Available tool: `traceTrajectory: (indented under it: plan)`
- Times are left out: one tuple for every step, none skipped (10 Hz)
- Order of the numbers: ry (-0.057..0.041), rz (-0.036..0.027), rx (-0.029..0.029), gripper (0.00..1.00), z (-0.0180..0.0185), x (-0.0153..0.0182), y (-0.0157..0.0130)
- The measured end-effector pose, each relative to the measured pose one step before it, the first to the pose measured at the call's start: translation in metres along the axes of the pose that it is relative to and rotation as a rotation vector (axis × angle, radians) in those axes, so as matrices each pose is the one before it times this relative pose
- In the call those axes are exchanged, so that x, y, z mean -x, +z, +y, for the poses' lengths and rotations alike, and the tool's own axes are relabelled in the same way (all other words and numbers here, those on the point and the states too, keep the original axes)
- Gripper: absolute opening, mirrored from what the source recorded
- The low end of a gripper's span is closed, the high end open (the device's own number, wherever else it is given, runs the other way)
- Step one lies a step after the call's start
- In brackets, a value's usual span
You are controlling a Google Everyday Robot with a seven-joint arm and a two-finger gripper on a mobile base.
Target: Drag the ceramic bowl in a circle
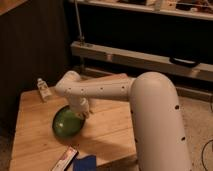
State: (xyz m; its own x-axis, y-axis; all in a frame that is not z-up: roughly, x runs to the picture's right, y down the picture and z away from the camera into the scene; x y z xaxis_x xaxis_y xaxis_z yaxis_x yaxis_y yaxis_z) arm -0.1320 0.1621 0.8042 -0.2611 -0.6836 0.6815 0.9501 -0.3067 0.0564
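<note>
The ceramic bowl [65, 123] is green and sits on the wooden table [107, 132], left of centre. My white arm reaches in from the right and bends down over it. My gripper [81, 114] is at the bowl's upper right rim, touching or just inside it. The arm's wrist hides the far right part of the bowl.
A small white bottle [43, 88] stands at the table's back left. A flat white packet with red [64, 160] and a blue object [86, 163] lie at the front edge. A metal shelf rail [140, 59] and a post stand behind the table.
</note>
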Motion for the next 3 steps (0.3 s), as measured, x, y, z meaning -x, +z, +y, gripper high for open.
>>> traceTrajectory:
  plan:
    - [-0.0697, -0.00194, 0.01976, 0.0, -0.02328, 0.01908, 0.00028]
    - [-0.05018, 0.00056, 0.0135, 0.0, -0.01617, 0.01102, -0.00071]
    - [-0.04849, -0.00416, 0.01527, 0.0, -0.01501, 0.00908, -0.00148]
